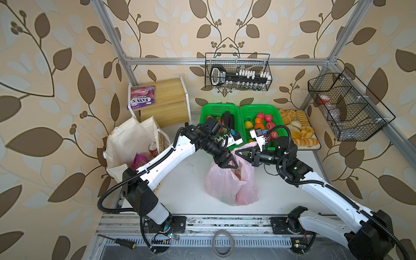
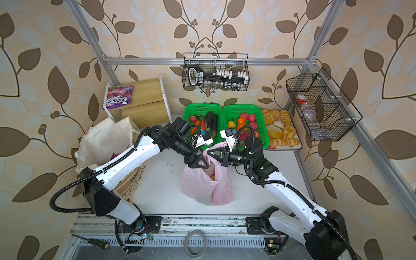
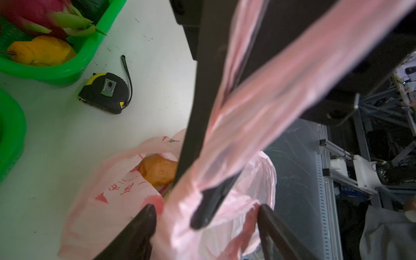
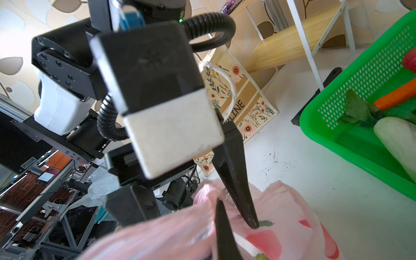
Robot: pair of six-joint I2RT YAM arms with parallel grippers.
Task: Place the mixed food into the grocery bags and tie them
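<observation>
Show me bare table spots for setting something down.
Bare table between canvas tote and pink bag, under the left arm; another patch right of the bag, beside the right arm. Crowded at the back: green baskets, bread tray.

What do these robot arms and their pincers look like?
Both the left arm and right arm have white shells with chunky black joints; a ribbed black cable loops outside each. The left gripper and right gripper are black, with triangular fingers tapering to points. A white camera block with a blue part sits at each wrist.
</observation>
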